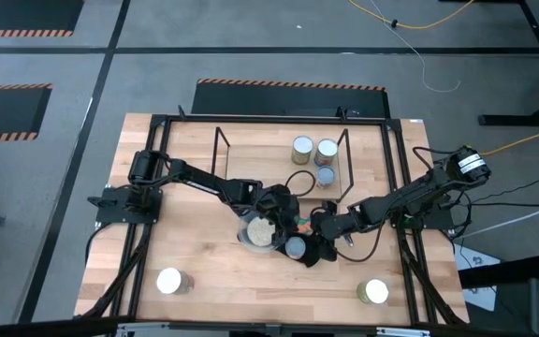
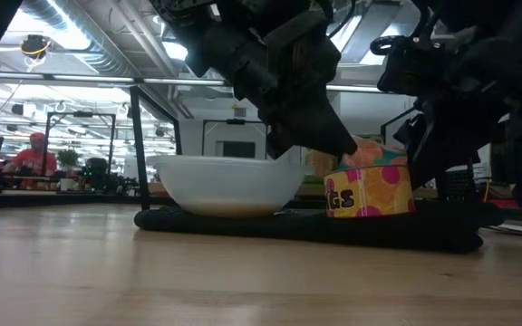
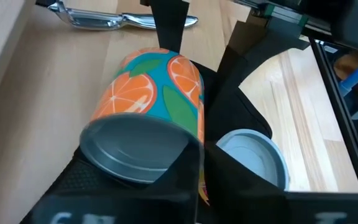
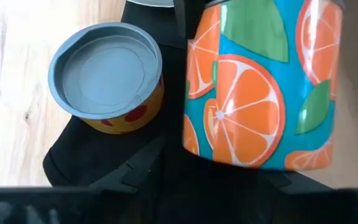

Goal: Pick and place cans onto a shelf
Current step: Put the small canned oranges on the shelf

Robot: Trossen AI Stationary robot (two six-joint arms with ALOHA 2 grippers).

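Both arms reach in low over the middle of the table and meet at the black mat (image 1: 321,251). The left gripper (image 1: 293,217) comes in beside the white bowl (image 1: 260,231), fingers clamped on an orange-patterned can (image 3: 151,109) tipped onto its side. The right gripper (image 1: 318,225) faces it from the other side, jaws partly spread around that same can. A yellow can (image 4: 110,78) stands upright on the mat just beside them. Three cans (image 1: 314,156) sit on the shelf (image 1: 284,154) behind.
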